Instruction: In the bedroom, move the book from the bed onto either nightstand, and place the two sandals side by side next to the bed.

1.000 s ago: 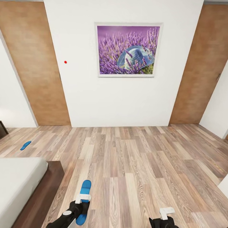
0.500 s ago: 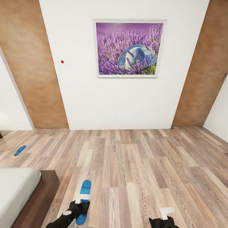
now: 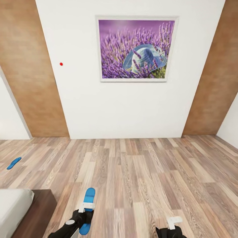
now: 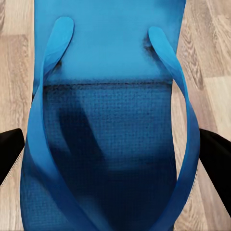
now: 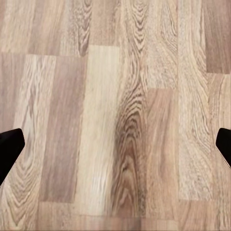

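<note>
Wood-plank floor (image 3: pixel 138 178), left pincer (image 3: pixel 86 207) low, clamping blue sandal (image 3: pixel 88 198), right pincer (image 3: pixel 173 222) spread

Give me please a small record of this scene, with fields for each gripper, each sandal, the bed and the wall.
left gripper: jaws shut on the held sandal, above the floor
right gripper: jaws open, nothing between them, plank floor below
other sandal: flat on the floor, far left, apart from the bed
bed: corner at lower left, pale mattress on dark frame
wall: white, with a lavender picture
</note>
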Controlling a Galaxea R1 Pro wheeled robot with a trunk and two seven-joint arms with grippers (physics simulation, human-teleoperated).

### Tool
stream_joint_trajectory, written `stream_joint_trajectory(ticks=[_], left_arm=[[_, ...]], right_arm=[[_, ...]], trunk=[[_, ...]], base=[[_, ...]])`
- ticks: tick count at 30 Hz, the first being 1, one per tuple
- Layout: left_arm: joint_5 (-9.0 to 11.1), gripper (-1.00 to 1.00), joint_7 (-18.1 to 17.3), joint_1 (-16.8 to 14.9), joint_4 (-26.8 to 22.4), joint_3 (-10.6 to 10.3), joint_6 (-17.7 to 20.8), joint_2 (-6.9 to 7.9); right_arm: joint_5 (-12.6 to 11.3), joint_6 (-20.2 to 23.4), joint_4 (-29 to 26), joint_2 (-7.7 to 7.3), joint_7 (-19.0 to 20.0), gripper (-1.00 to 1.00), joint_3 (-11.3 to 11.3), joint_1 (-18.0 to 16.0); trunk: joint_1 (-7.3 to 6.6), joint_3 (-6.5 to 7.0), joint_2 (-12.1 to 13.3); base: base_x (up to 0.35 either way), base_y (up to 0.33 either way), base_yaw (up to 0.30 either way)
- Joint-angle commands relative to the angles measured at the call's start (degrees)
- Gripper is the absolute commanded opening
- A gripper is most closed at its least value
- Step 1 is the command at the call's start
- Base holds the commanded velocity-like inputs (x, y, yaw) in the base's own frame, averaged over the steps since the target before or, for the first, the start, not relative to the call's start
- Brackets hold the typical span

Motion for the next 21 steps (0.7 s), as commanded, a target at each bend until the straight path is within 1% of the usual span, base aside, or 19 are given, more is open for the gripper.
stream_joint_trajectory(ticks=[1,21], left_arm=[[-0.12,-1.00,0.05,-0.04,0.04,-0.21,-0.21,0.03],[-0.12,-1.00,0.05,-0.04,0.04,-0.21,-0.21,0.03]], right_arm=[[0.14,0.34,-0.12,-0.05,0.05,1.00,0.16,-0.01],[0.20,0.34,-0.07,-0.05,0.05,1.00,0.16,-0.01]], trunk=[[0.03,-0.06,-0.02],[0.03,-0.06,-0.02]], base=[[0.339,0.000,0.000],[0.339,0.000,0.000]])
